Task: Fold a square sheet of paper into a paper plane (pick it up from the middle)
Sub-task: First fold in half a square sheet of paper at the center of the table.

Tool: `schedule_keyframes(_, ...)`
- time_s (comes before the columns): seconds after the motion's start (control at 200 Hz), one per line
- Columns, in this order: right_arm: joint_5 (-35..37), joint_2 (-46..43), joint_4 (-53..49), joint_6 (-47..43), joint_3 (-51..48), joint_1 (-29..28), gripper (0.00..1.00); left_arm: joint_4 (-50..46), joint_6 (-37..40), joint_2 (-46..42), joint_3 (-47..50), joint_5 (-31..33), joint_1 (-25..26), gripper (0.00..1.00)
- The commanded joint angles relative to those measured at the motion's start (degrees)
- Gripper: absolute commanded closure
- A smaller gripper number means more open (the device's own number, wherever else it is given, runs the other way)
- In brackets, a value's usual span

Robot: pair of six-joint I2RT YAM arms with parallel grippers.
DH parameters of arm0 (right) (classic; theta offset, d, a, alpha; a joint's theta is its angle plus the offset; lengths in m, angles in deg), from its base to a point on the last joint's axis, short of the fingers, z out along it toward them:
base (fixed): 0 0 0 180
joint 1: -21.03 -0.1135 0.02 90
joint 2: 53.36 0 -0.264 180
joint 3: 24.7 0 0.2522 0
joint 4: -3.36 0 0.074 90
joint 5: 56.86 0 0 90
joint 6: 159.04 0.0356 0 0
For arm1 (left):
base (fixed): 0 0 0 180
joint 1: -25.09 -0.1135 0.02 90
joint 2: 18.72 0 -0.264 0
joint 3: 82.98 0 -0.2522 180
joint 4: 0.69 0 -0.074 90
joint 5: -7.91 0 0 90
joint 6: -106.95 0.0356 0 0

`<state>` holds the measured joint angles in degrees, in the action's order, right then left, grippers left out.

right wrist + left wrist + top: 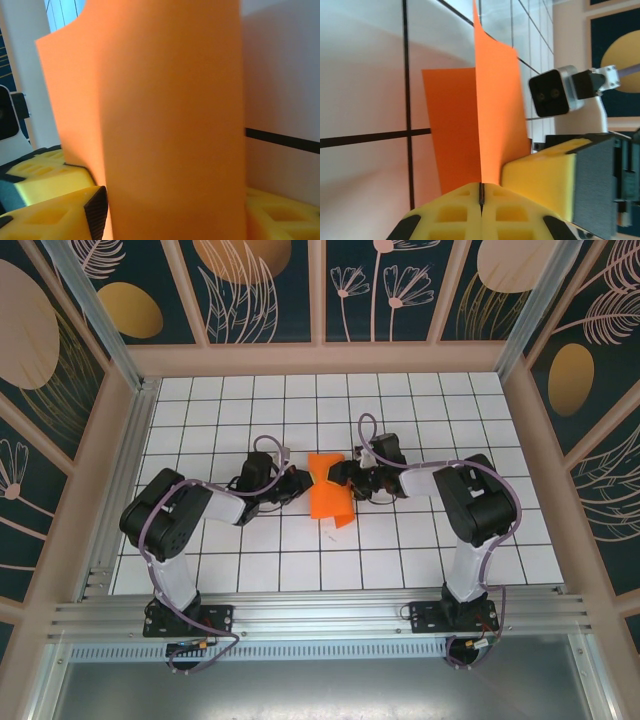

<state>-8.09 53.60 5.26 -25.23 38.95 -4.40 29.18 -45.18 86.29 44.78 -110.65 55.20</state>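
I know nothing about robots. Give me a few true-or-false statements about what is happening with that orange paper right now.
1. The sheet of paper lies flat on the table. False: it is bent, and the left gripper holds it.
2. The left gripper is pinched shut on the sheet. True.
3. The table is white with black grid lines. True.
4. The sheet is already a finished pointed plane. False: it is still a loosely bent sheet with no dart shape.
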Motion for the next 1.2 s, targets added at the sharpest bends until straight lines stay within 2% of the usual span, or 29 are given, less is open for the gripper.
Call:
schedule_keyframes(0.0, 3.7, -2.09, -2.57, 0.41, -1.73, 0.27, 0.34, -1.53, 0.8, -1.64, 0.31, 5.18, 0.45, 1.0)
schedule_keyframes(0.32, 10.25, -7.0, -8.65, -1.19, -2.67, 0.79, 0.16, -4.68, 2.27, -0.82, -2.47, 4.76, 1.8, 1.0)
schedule_keyframes(0.47, 12.4, -9.1, -12.3, -3.38, -2.06, 1.5, 0.15, -7.22, 3.67, -1.77, -3.82, 5.27, 1.97, 1.0)
schedule_keyframes(0.741, 19.42, -12.34, -23.0, -12.51, 1.68, 1.53, 0.17, -8.22, 3.26, 0.29, -7.07, 4.22, 3.12, 1.0)
schedule_keyframes(0.961, 13.14, -12.98, -24.2, -18.01, 1.65, 1.7, 0.21, -7.97, 2.37, 3.37, -10.33, 3.76, 5.48, 1.0)
schedule_keyframes(1.191, 6.26, -14.09, -19.61, -14.4, -3.19, 3.08, 0.31, -6.77, 1.42, 5.54, -11.28, 3.27, 6.86, 1.0)
